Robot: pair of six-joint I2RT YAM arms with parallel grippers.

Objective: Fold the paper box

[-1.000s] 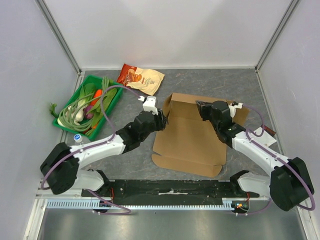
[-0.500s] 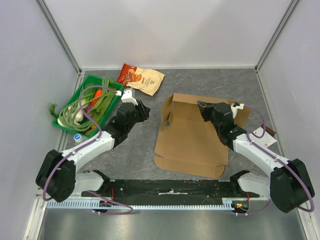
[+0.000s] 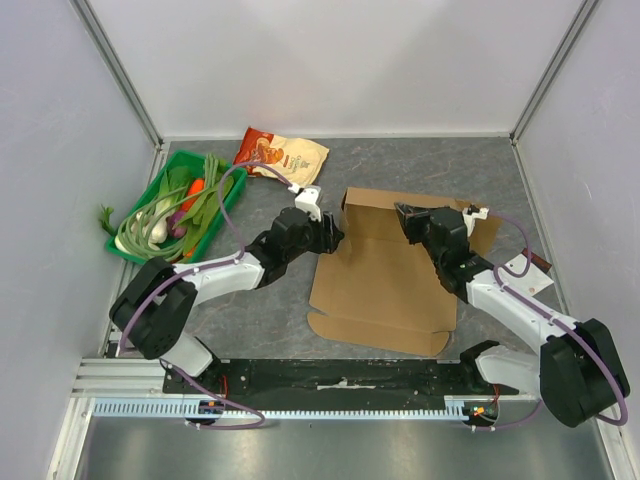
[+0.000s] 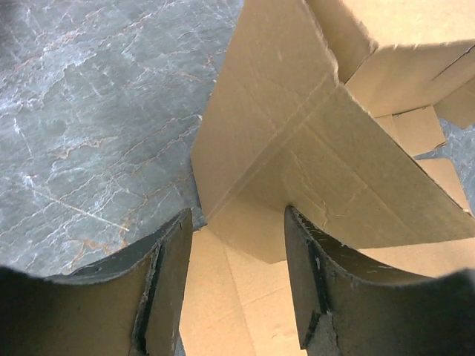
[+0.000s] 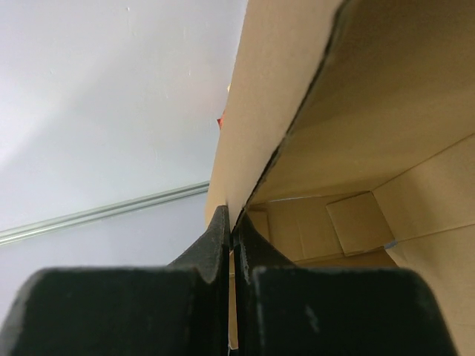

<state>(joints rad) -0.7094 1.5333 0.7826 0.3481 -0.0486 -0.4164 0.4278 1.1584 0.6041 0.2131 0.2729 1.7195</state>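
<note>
Presently found right of centre on grey stone-patterned table (image 3: 270, 320): plain brown corrugated cardboard box (image 3: 385, 290), part-erected. Pinched at rear wall by right hand (image 5: 230, 222), clamped on the cardboard, presumably to hold that wall upright. Straddled at left side flap by left hand (image 4: 237, 222), partly open, gripping nothing, apparently lined up to raise it.

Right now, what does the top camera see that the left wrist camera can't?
Only the top view shows the green vegetable tray, the snack bag, and the right gripper pinching the paper box by its back wall. Only the left wrist view shows the left gripper is open, at a raised flap's corner. Both show that box and the grey table.
</note>
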